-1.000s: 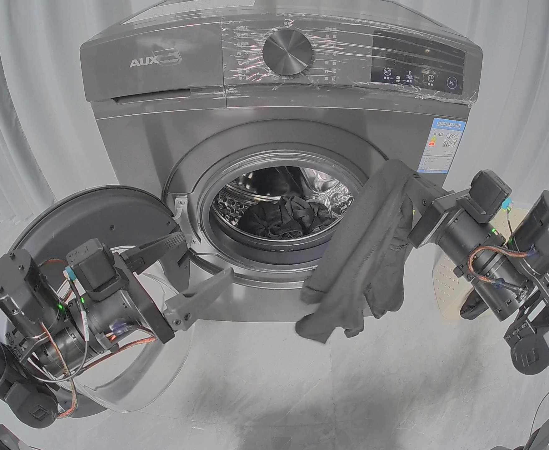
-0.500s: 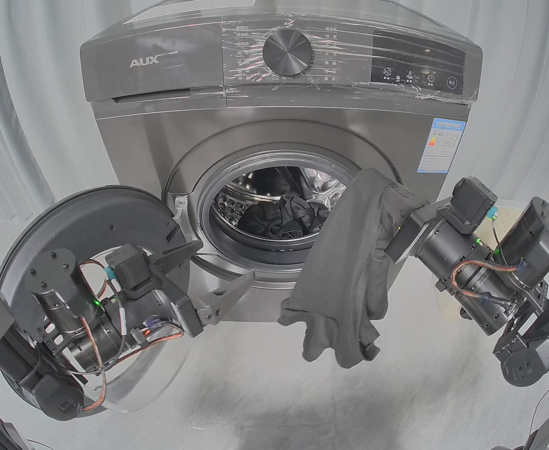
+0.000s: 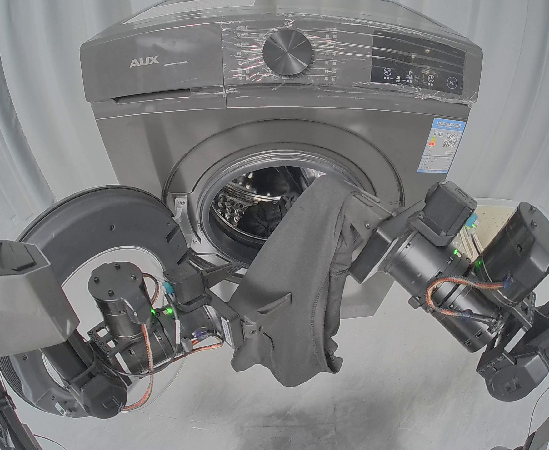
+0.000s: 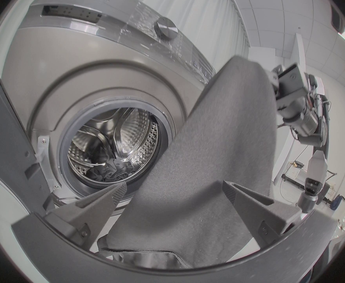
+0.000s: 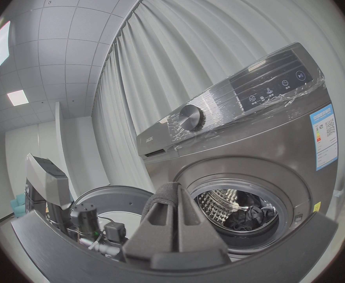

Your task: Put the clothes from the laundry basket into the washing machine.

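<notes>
Before one washing machine (image 3: pixel 274 114), right gripper (image 5: pixel 177 201) clamps one grey garment (image 3: pixel 299 282); left gripper (image 4: pixel 172 186) spread wide around it

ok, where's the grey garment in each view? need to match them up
Head view: the grey garment hangs at centre, in front of the washing machine.
Left wrist view: a broad sheet between the fingers of the open left gripper.
Right wrist view: a small bunch pinched at the tips of the shut right gripper.
Shared landmark: the control knob.
</notes>
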Robot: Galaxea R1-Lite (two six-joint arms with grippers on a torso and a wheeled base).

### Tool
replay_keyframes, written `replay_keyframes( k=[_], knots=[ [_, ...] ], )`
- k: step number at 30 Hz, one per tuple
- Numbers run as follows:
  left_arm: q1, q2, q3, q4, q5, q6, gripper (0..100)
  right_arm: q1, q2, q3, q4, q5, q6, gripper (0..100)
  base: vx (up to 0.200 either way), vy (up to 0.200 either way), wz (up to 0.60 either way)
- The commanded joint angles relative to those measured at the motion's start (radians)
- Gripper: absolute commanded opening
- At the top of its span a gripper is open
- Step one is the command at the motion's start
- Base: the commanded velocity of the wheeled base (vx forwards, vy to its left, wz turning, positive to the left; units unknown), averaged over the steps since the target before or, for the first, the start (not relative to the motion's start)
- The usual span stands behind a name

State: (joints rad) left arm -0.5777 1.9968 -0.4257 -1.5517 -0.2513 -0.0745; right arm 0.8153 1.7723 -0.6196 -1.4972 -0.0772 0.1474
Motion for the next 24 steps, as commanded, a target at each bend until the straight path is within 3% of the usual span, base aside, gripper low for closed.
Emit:
replay_keyframes(
  k=[1,14,24],
  knots=[
    [-0.007,0.082,-0.036,0.001,-0.011,0.013,100,0.028,0.021,-0.012,0.000,0.001,0.000,0,0.000,0.000,0.00],
    [-0.007,0.194,-0.128,0.001,-0.051,0.015,100,0.087,0.035,-0.015,-0.003,-0.001,0.000,0,0.000,0.000,0.00],
    [0.001,0.295,-0.246,0.002,-0.040,0.015,100,0.087,0.025,-0.012,-0.006,-0.006,0.001,0,0.000,0.000,0.00]
  ],
)
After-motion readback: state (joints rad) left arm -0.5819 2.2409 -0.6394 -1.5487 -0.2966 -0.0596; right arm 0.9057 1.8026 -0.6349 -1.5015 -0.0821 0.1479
